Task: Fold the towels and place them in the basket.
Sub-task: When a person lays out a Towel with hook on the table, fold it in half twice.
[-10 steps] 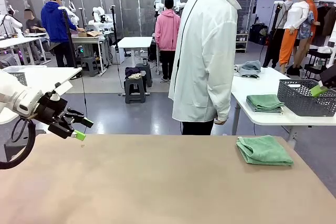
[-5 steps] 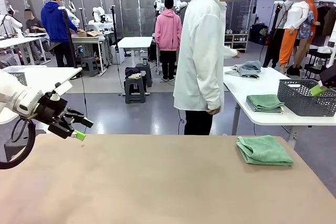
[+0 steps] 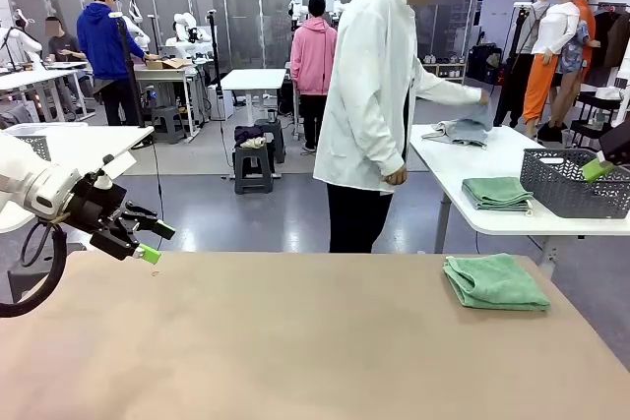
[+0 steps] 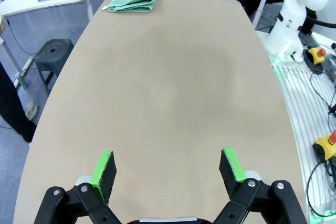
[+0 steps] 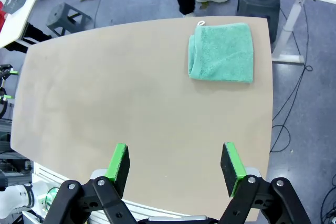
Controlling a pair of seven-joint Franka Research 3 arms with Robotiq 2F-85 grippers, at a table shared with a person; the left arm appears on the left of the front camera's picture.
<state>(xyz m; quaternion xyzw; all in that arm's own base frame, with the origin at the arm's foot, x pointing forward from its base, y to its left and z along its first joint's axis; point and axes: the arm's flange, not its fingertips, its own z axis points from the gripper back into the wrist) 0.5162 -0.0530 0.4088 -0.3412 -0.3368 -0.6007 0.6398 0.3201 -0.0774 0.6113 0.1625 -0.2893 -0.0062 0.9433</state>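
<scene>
Hovering above the tan table [image 5: 105, 77], my left gripper [image 4: 169, 166] and right gripper [image 5: 176, 162] both stand spread wide, holding nothing. The folded mint towel [image 5: 221, 52] lies near the far right corner, its white tag [image 5: 200, 23] too small to read. The basket [image 3: 571, 189] sits on the white side table [image 3: 512, 150].

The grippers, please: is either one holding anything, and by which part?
Nothing is held: the left gripper and right gripper both stand open, apart from the green towel.

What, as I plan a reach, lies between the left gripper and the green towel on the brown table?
Nothing: in the left wrist view, bare tabletop runs from the open left gripper to the green towel.
</scene>
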